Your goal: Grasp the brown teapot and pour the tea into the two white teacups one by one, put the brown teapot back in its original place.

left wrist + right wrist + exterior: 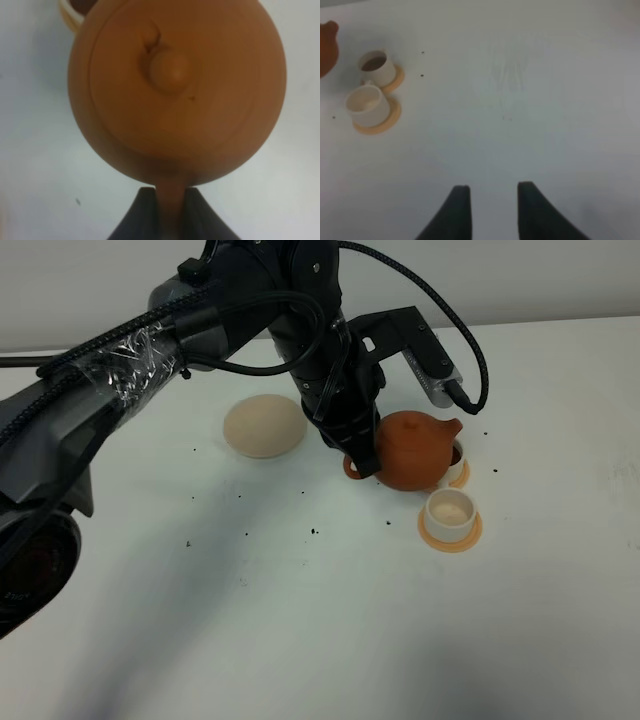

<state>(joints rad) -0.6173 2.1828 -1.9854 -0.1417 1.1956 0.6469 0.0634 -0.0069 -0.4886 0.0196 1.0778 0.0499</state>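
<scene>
Teapot (412,452) in left claw (361,463), spout (452,427) at far teacup (378,70) rim

Pose: left arm (120,370) reaches from the near left toward the far centre, with the wrist (335,350) pitched steeply down. The left gripper (360,462) has its fingers (145,210) clamped on the loop handle of the brown teapot (415,448). The right gripper (493,186) has its fingers (457,210) parted, and bare tabletop (545,100) shows through the gap.

Brown teapot (415,452): matt clay. Teacup (449,512): smooth white ceramic. Table (300,630): smooth, matt.
</scene>
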